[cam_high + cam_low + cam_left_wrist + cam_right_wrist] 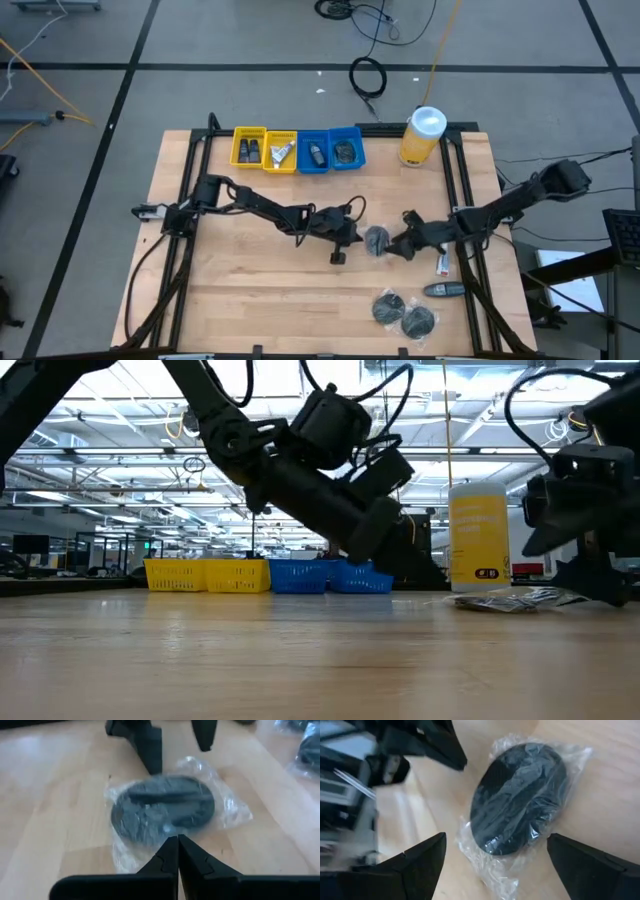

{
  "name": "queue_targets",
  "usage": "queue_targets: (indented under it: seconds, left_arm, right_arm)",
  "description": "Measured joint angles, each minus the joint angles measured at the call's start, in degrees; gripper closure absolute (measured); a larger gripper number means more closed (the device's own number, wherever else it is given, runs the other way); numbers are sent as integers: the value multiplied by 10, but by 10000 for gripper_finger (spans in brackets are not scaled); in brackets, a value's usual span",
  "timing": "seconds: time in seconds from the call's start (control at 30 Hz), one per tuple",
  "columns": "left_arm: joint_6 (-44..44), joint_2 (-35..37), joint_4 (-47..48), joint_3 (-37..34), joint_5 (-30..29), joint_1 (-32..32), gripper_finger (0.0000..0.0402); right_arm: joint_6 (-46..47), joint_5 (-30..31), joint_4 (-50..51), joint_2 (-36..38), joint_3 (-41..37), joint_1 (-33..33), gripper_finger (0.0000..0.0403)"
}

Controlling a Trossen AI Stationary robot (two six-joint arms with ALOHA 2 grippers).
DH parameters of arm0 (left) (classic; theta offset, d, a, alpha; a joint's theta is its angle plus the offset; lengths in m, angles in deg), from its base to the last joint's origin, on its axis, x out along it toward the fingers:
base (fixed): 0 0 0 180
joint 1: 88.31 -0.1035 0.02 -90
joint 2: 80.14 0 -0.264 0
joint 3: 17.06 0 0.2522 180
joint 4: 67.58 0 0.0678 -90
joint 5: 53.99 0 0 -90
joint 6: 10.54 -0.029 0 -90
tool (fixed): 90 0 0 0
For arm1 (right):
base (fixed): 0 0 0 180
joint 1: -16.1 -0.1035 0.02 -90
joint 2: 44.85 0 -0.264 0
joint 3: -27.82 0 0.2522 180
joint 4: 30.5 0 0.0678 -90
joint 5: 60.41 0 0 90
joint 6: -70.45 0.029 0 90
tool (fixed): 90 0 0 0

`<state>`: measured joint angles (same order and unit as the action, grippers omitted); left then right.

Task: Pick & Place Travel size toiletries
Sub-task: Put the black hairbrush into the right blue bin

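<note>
Here the left gripper has its two fingers pressed together, tips meeting at the near edge of the clear wrapper of a dark round packet that lies flat on the wooden table; whether any film is caught between the tips cannot be told. The right gripper stands wide apart, one finger on each side of that same packet, close to it, and nothing is held between them. From above, the packet sits mid-table between the two grippers, the left arm reaching in from the left side and the right arm from the right. Two more dark round packets lie side by side near the front right edge of the table, a dark stick-like piece just behind them and a thin white tube beside the right arm. Along the far edge stand two yellow bins and two blue bins in a row, each with small items inside, and a yellow canister with a white lid stands to their right. The table is pale wood plank with a black frame; it stands on a grey floor marked with dark lines, where cables lie. The level view shows a large hall with ceiling lights behind the bins. The canister carries a dark mark low on its face and pale lettering above, neither readable.
</note>
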<state>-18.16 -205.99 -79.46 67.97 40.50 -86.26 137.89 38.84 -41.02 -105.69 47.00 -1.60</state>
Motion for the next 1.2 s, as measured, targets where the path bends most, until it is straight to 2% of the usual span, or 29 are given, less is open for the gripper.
queue_targets:
  seconds: [0.1, 0.47, 0.63, 0.73, 0.9, 1.03, 1.2]
  left_arm:
    - [2, -11, 1, 11, 0, -3, 398]
    - [2, -85, 117, 126, 0, -5, 400]
    - [0, -88, 121, 128, 0, -5, 393]
    - [2, -88, 118, 128, -1, -5, 398]
    - [3, -88, 119, 128, -1, -5, 391]
    - [2, -59, 160, 126, -2, -5, 376]
    - [-19, 5, 250, 124, -8, -2, 363]
  right_arm:
    - [7, -4, -56, -7, -30, 12, 65]
    - [4, -18, -53, -74, -8, 48, 66]
    - [-36, -18, -76, -87, 3, 50, 69]
    - [-44, -18, -80, -84, 6, 50, 86]
    - [-52, -17, -81, -85, 8, 50, 156]
    - [-69, -17, -79, -85, 7, 50, 242]
    - [-135, 0, -102, -85, 6, 50, 356]
